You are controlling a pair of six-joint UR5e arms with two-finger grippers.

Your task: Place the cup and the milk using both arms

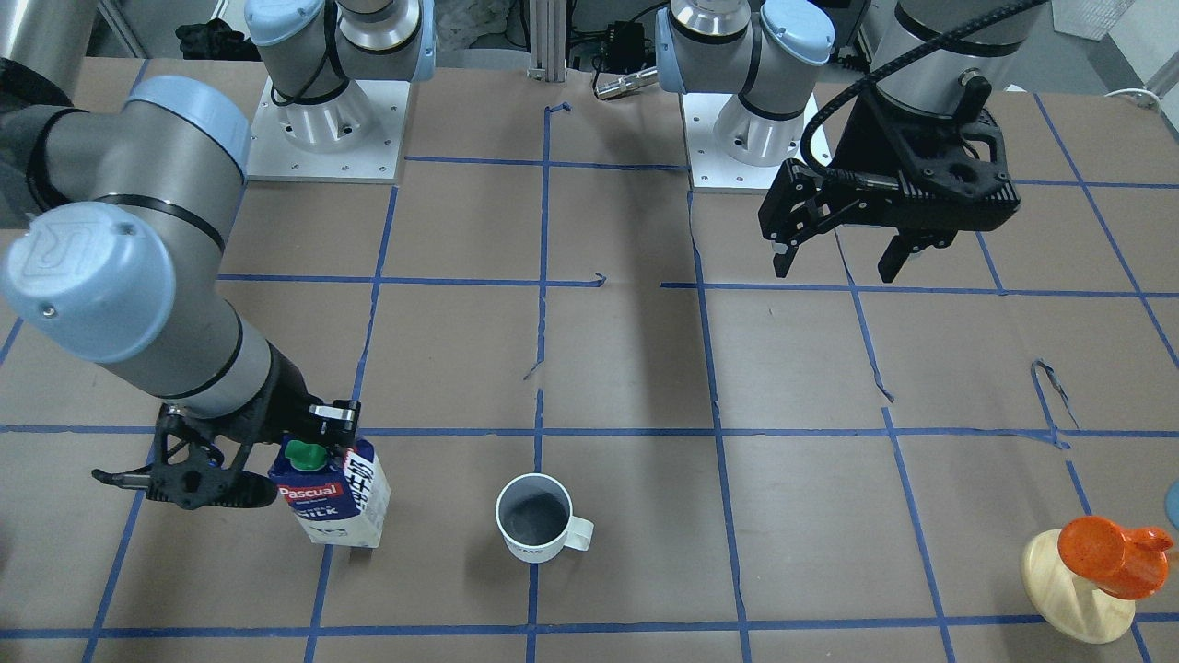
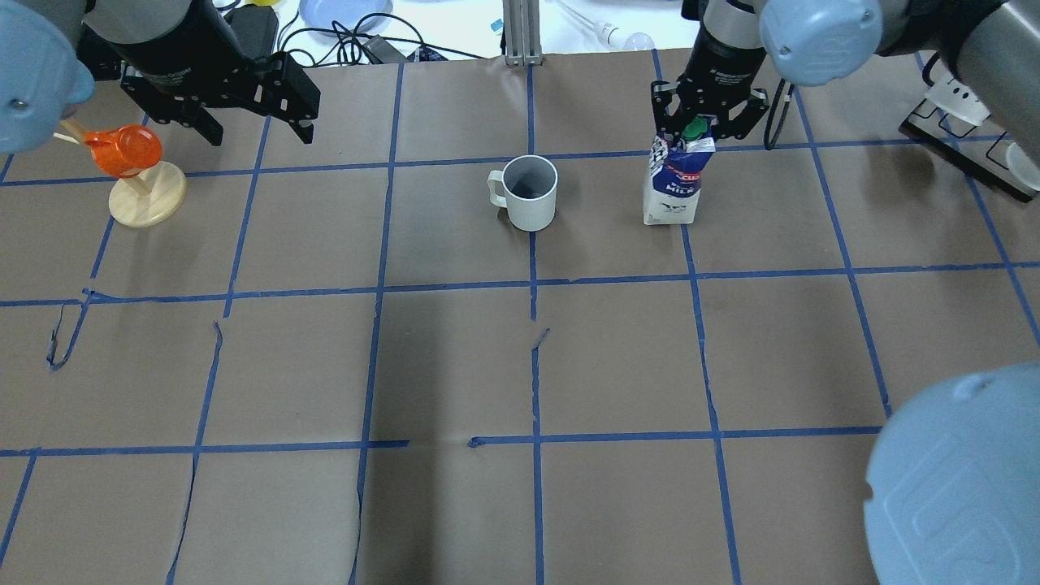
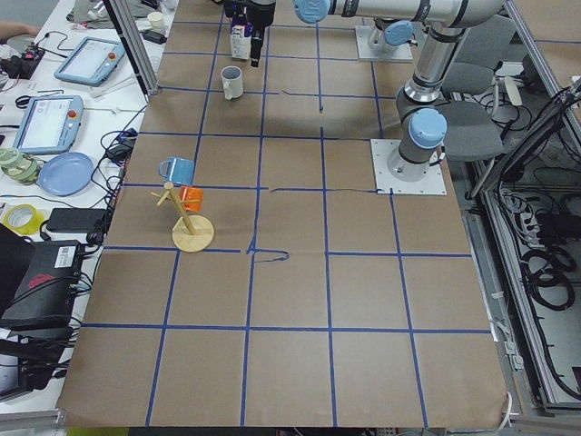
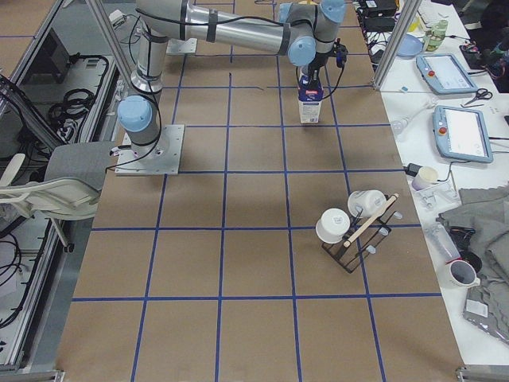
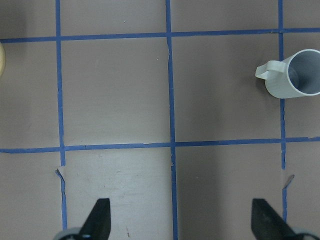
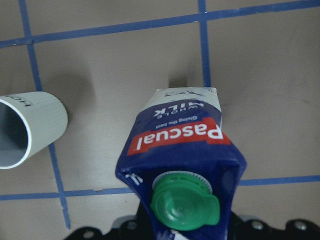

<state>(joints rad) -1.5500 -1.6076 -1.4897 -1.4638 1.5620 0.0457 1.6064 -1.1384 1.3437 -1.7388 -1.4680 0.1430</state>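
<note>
The milk [image 1: 333, 502] is held just above the brown paper with its green cap up. My right gripper [image 1: 309, 447] comes from above and is shut on the carton's top; it also shows in the overhead view [image 2: 700, 122]. The right wrist view looks down on the milk [image 6: 180, 135]. The cup [image 1: 534, 520] stands upright and alone beside the milk, apart from it, and shows in the overhead view [image 2: 530, 191]. My left gripper [image 1: 834, 262] hangs open and empty above the table, far from the cup. The left wrist view shows its fingertips [image 5: 100, 217] wide apart and the cup [image 5: 295, 72] ahead to the right.
A cream wooden stand [image 2: 146, 203] with an orange cup [image 2: 122, 150] on a peg stands well away from my left gripper. A dark rack with white cups [image 4: 354, 227] stands near the table edge. Blue tape lines grid the paper. Tablets and cables lie beyond the edges.
</note>
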